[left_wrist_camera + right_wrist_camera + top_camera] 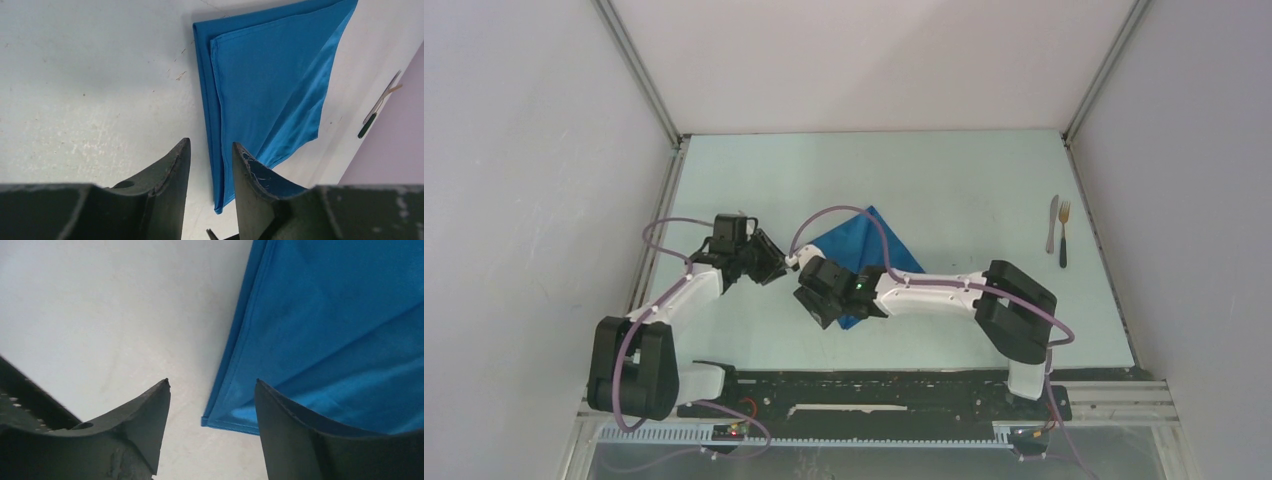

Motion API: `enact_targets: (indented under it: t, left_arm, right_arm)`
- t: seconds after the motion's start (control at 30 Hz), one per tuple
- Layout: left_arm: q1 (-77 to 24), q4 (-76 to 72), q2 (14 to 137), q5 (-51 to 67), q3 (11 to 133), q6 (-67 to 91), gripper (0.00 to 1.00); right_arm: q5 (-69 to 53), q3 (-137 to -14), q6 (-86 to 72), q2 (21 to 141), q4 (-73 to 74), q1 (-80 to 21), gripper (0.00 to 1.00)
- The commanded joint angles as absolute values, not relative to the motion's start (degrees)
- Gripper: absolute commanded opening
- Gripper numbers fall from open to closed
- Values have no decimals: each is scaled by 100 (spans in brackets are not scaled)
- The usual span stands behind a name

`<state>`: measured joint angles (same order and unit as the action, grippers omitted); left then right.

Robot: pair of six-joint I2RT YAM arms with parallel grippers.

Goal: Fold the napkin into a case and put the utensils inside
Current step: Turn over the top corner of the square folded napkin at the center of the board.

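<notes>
The napkin (871,240) is a bright blue cloth, folded flat in layers on the table between my two arms. My left gripper (780,266) hangs at its left side. In the left wrist view the left gripper (210,146) is open by a narrow gap, and the napkin's (270,75) folded edge runs between the fingers. My right gripper (822,305) is over the near corner; the right gripper (212,385) is open wider, with a corner of the napkin (340,330) lying between its fingers. The knife (1052,222) and dark-handled fork (1063,236) lie side by side at the far right.
The pale table (964,180) is walled at the back and on both sides. In the left wrist view the fork (367,127) lies close to the right wall. My right arm's cable loops over the napkin area.
</notes>
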<state>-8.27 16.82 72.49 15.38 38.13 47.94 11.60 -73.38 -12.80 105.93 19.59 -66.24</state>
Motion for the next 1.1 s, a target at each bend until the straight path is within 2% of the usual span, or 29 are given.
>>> enact_targets:
  t: [0.0, 0.23, 0.93, 1.07]
  left_arm:
    - [-758, 1360, 7121, 1715, 3607, 4704, 41]
    - [-748, 1254, 7082, 1911, 3542, 4672, 41]
    - [-752, 1205, 7005, 2056, 3491, 4581, 42]
    - [-747, 1198, 7005, 2057, 3473, 4564, 42]
  right_arm:
    - [1931, -7639, -888, 10762, 2648, -6826, 74]
    - [1992, -7705, -875, 10904, 2980, -6917, 64]
    - [2400, -7885, -1071, 11029, 3465, -6998, 65]
    - [2292, -7884, -1068, 10901, 3375, -7097, 68]
